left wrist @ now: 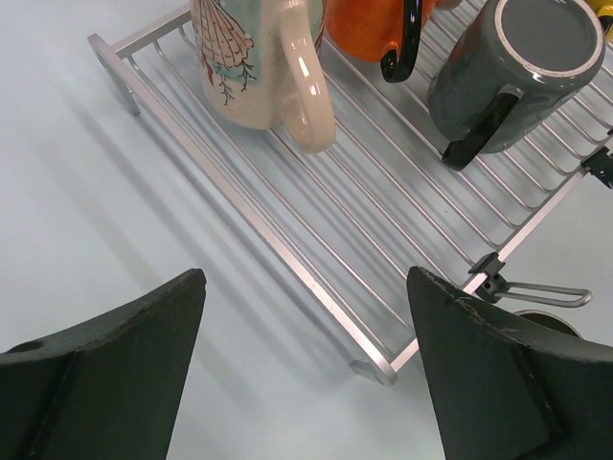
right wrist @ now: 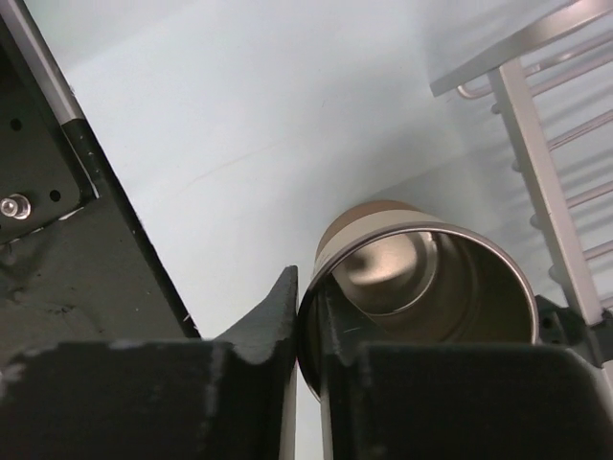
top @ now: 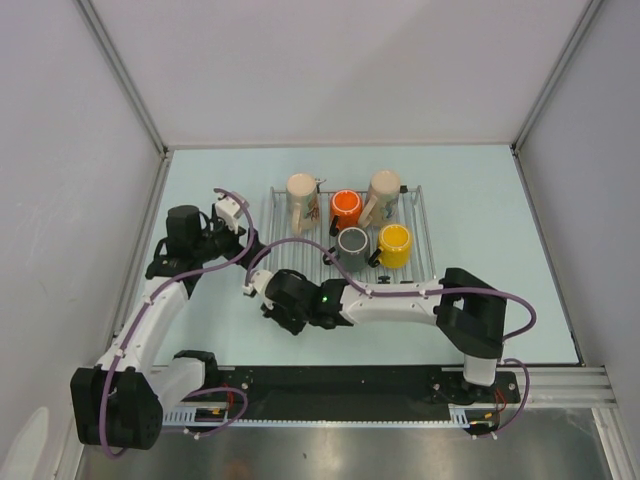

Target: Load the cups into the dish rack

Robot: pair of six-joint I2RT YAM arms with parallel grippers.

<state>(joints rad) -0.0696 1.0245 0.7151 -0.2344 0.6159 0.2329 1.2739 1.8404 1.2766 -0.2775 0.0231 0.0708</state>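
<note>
The dish rack (top: 300, 250) holds five mugs: a cream one (top: 302, 200), an orange one (top: 346, 209), a second cream one (top: 382, 196), a dark grey one (top: 352, 244) and a yellow one (top: 394, 245). My right gripper (right wrist: 308, 299) is shut on the rim of the small steel cup (right wrist: 421, 278), one finger inside and one outside, just off the rack's (right wrist: 536, 192) near-left corner. From above, the right gripper (top: 270, 296) hides that cup. My left gripper (left wrist: 306, 278) is open and empty over the table left of the rack (left wrist: 287, 259). The wire loop by the steel cup is clipped to the rack.
The left wrist view shows the printed cream mug (left wrist: 259, 57), the orange mug (left wrist: 369, 29) and the grey mug (left wrist: 517, 57) upside down on the bars. Grey walls enclose the table on three sides. The black base rail (top: 340, 385) runs along the near edge.
</note>
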